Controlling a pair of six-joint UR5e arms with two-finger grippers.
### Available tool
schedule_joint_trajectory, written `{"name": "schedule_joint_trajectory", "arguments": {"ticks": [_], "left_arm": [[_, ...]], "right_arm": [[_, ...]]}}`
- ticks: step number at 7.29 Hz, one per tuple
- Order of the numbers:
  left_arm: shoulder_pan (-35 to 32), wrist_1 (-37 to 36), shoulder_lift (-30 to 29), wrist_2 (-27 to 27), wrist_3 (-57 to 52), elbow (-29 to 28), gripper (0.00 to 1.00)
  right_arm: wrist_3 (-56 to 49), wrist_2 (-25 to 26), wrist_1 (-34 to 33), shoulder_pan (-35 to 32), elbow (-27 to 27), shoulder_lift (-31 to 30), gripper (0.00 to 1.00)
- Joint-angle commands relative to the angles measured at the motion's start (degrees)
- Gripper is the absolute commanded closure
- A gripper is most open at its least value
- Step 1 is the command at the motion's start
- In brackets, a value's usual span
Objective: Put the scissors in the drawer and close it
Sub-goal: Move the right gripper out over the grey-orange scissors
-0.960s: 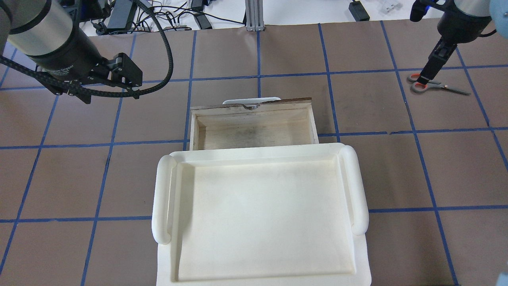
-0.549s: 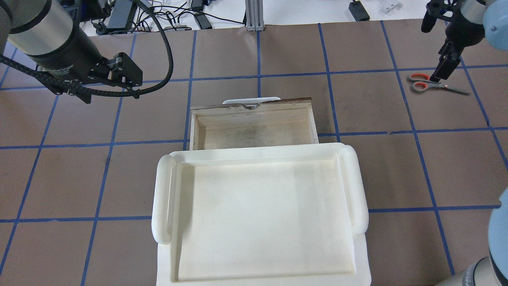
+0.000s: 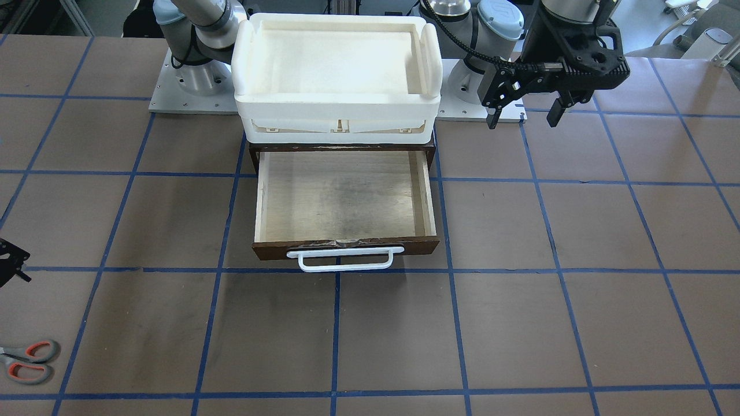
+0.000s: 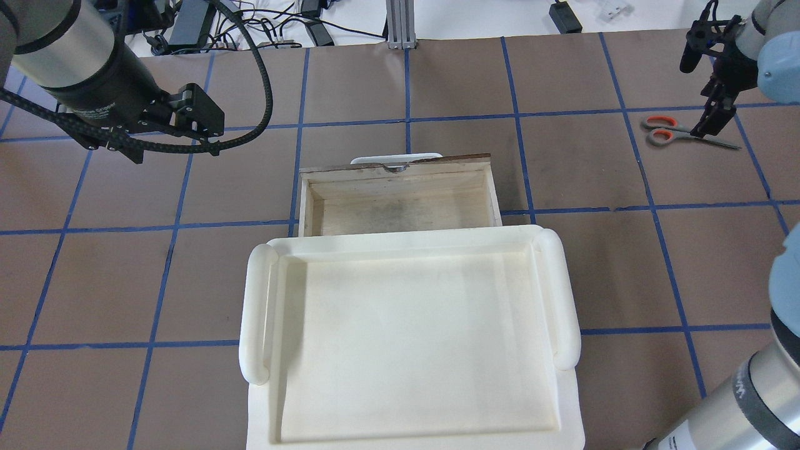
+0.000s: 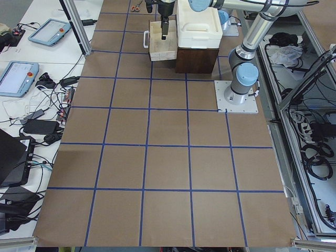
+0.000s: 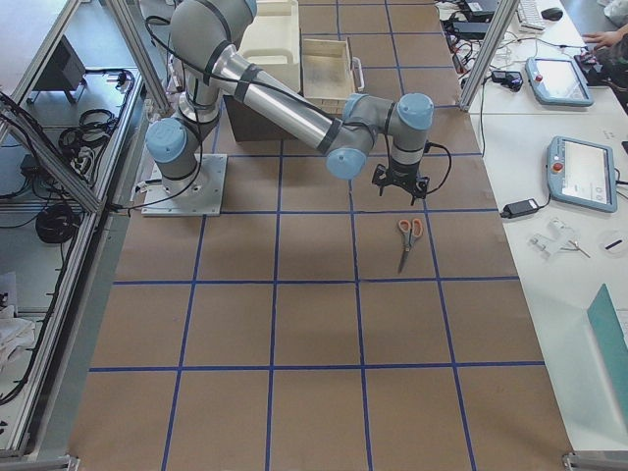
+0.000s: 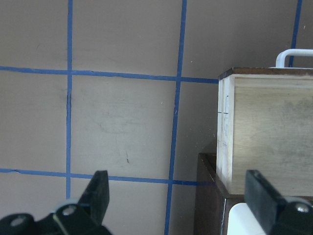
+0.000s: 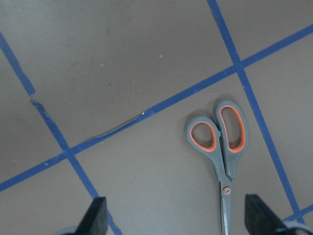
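Scissors (image 8: 222, 147) lie flat on the table (image 4: 562, 81), far right, well apart from the open drawer (image 3: 416, 247). Your right gripper (image 8: 178, 220) hangs above them, jaws spread and empty, as on your left gripper (image 7: 178, 196). Descend off-centre and you may shove them aside.

white tray (image 4: 255, 312) | brown table (image 4: 94, 281), blue tape grid (image 4: 407, 94) | cables (image 4: 275, 28) beyond

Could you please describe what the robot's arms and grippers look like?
The left arm and right arm are silver-grey tubes with pale blue joint caps and black wrists. A black braided cable runs to the angular black left gripper. The right gripper is black too, with narrow flat jaws.
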State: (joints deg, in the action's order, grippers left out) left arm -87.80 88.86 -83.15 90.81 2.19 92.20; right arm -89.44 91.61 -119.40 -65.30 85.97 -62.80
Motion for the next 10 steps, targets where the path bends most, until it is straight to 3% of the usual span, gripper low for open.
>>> {"name": "schedule_joint_trajectory", "arguments": {"ticks": [1,4,10], "left_arm": [[0.0,0.0,0.0,0.0,-0.1,0.0,0.0],[0.0,0.0,0.0,0.0,0.0,0.0,0.0],[0.0,0.0,0.0,0.0,0.0,0.0,0.0]], "right_arm": [[-4.1,-2.9,-3.3,2.1,-0.3,3.4,0.0],[-6.8,-2.9,-9.5,3.1,-0.7,8.6,0.01],[-6.1,-2.8,-9.7,3.2,-3.6,14.0,0.04]]}}
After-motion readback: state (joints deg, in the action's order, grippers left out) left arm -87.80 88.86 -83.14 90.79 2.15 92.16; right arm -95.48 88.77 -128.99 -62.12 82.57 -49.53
